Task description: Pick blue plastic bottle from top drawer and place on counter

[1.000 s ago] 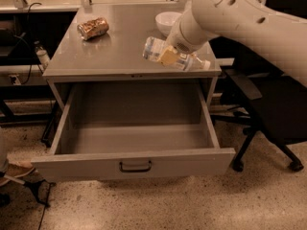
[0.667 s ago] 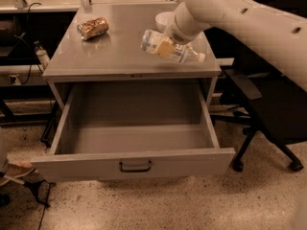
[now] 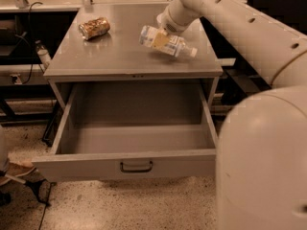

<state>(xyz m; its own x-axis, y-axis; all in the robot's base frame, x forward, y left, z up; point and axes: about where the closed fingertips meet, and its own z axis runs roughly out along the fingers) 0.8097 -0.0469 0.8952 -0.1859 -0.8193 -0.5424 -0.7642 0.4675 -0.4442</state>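
Shifted inward over counter [image 3: 110, 56] since 1 s ago: gripper [image 3: 162, 37] is clamping tilted clear blue plastic bottle [image 3: 175, 46], white cap pointing right.

The scene is dim with a warm brownish cast, the brightest parts being the pale arm [image 3: 259, 37] on the right and a light strip along the far edge. The counter [image 3: 115, 56] carries a dull, even sheen with a faint reflection under the can [image 3: 94, 28], and over its far right the gripper [image 3: 162, 36], clamped on the bottle [image 3: 173, 46], shows small highlights on the plastic. The drawer [image 3: 134, 138] darkens toward its back under the counter's overhang, and both sides behind the cabinet fall into near black.
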